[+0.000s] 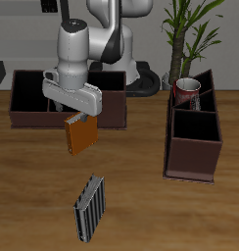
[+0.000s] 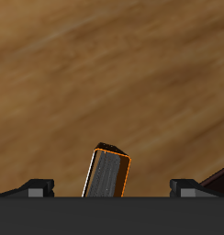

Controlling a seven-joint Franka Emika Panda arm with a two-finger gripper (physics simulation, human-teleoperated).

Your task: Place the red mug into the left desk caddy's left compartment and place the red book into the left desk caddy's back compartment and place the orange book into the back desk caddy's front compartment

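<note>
The orange book [image 1: 80, 136] stands tilted just in front of the back desk caddy [image 1: 33, 98], a dark broadside box. My gripper [image 1: 78, 119] is right above the book's top. In the wrist view the orange book [image 2: 106, 173] lies midway in my gripper [image 2: 112, 189]. Both fingers [image 2: 36, 187] are well apart from it, so the gripper is open. The red mug [image 1: 188, 93] sits in the farthest cell of the right desk caddy [image 1: 194, 157], which is seen end-on. The red book is hidden. My arm covers the back caddy's middle cells.
A black-and-grey striped book [image 1: 89, 208] stands near the table's front edge. A potted plant [image 1: 190, 34] rises behind the end-on caddy. A dark corner of a caddy [image 2: 218, 176] shows in the wrist view.
</note>
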